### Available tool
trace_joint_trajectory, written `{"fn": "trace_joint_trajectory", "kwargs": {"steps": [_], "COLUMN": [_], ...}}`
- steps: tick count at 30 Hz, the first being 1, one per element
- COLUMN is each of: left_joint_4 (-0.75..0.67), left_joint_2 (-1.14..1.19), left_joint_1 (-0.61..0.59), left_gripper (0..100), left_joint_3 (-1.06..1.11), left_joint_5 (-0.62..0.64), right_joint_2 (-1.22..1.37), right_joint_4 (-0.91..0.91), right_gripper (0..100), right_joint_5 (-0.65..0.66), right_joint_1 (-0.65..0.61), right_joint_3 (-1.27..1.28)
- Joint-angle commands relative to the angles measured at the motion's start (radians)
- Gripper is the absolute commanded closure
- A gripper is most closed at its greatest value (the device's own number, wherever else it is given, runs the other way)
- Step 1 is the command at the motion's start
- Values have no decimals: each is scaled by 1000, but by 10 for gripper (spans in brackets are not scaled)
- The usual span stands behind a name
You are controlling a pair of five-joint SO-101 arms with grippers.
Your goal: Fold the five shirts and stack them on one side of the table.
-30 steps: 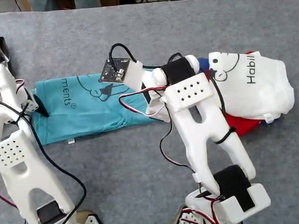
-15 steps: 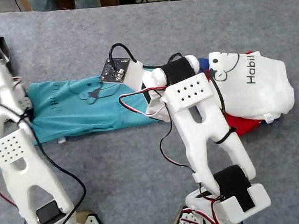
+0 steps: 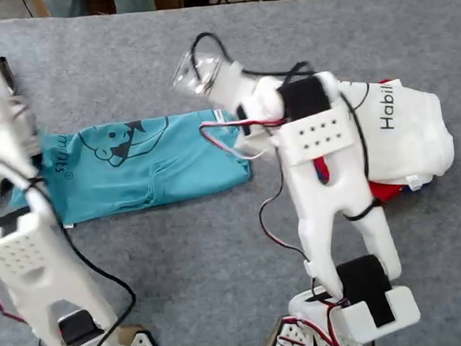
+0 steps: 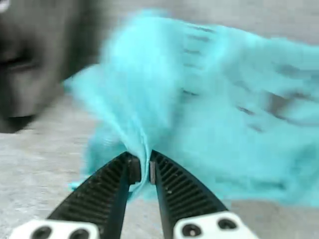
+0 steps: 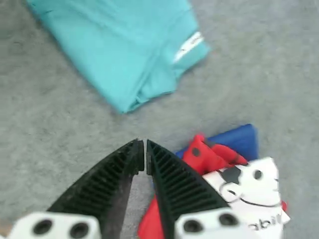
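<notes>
Now my left claw (image 4: 143, 167) pinches the edge of the blue-green shirt (image 3: 151, 167), which lies on the gray table (image 3: 183, 287). My right claw (image 5: 145, 149) is closed on nothing, near the shirt pile (image 3: 406, 137).

High view: looks steeply down over the whole counter (image 3: 181, 256). Left wrist view: sits very close behind the left gripper (image 4: 141, 168), facing the teal shirt (image 4: 224, 124). Right wrist view: looks down from higher, sharing that shirt's folded end.
</notes>
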Motion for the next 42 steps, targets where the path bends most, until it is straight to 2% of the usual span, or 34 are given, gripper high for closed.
{"fn": "trace_joint_trajectory", "kwargs": {"steps": [1, 6, 15, 21, 27, 33, 42], "left_joint_4": [-2, -150, -341, -334, -308, -261, -161], "left_joint_2": [-130, -129, -35, 52, 115, 170, 222], "left_joint_1": [240, 466, 613, 719, 805, 862, 880], "left_gripper": [971, 971, 971, 971, 971, 971, 957], "left_joint_3": [82, 116, 39, -150, -229, -305, -414], "left_joint_5": [86, 180, 311, 368, 376, 377, 379], "right_joint_2": [-42, -58, -245, -403, -530, -521, -458], "right_joint_4": [-3, 55, 71, -104, -282, -284, -278], "right_gripper": [975, 976, 976, 976, 974, 974, 974], "right_joint_5": [18, 120, 209, 232, 227, 163, 91], "right_joint_1": [61, 180, 307, 362, 417, 483, 485], "right_joint_3": [-76, -76, 59, 303, 522, 518, 427]}}
